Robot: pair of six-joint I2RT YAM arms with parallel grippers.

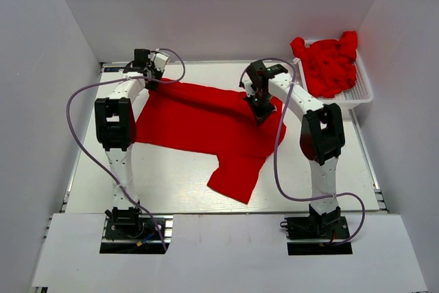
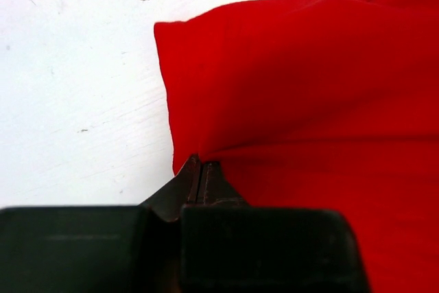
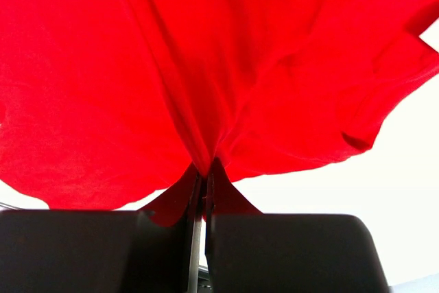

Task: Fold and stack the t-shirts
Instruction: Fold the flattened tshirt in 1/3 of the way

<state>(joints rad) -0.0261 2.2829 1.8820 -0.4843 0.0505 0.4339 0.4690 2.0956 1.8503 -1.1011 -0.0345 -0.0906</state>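
Over the white table [image 1: 171, 190], outstretched left hand [image 2: 201, 171] and right hand [image 3: 204, 173] clamp the spread t-shirt [image 1: 199, 118].

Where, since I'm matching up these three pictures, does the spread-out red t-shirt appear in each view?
Top external: the t-shirt lies spread mid-table, between the arms.
Left wrist: the t-shirt fills the right side, its corner pinched in the left fingers.
Right wrist: the t-shirt fills the upper frame, gathered into the right fingers.
Shared landmark: the white table showing beside it.
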